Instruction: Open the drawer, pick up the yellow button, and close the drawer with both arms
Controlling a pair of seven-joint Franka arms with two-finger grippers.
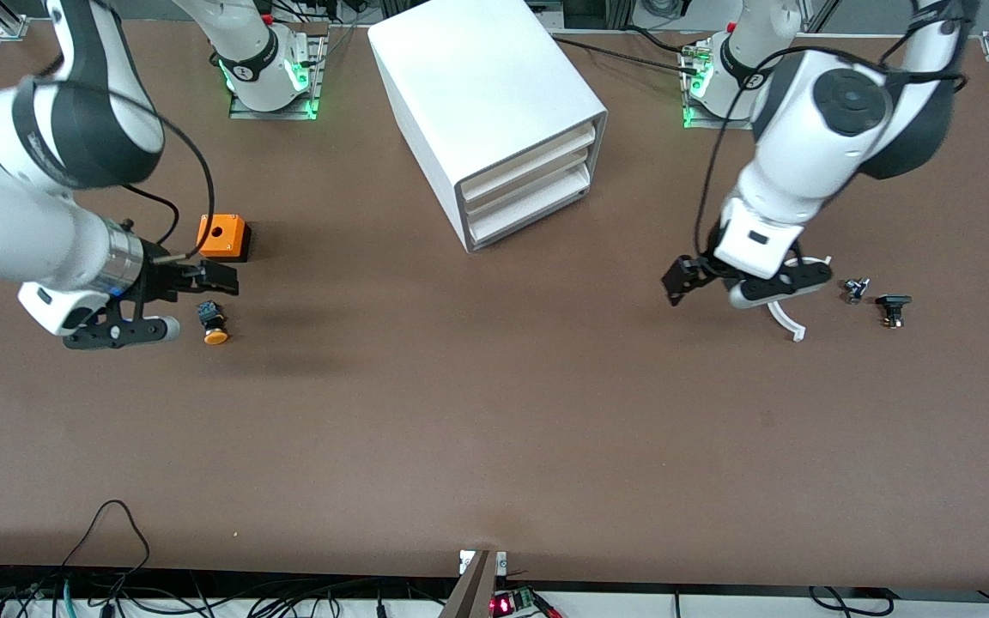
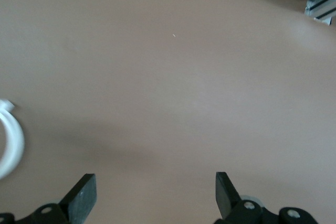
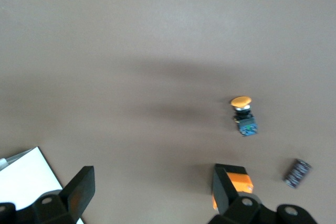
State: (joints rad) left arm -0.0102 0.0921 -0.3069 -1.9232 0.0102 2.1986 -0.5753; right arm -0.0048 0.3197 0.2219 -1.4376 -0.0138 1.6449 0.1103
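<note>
The white cabinet stands on the brown table between the 2 arm bases, with its 3 drawers stacked one above another. The top drawer looks pushed in, about level with the 2 below it.

The button lies on its side on the table toward the right arm's end, its orange cap pointing toward the front camera. An orange cube with a hole sits farther from the front camera than the button. In the right wrist view a small black ribbed block lies near the cube.

The right gripper hangs high above the table, jaws spread and holding nothing.

The left gripper hovers over the table toward the left arm's end, jaws spread and empty, above a white curved ring piece. 2 small dark parts lie beside it.
</note>
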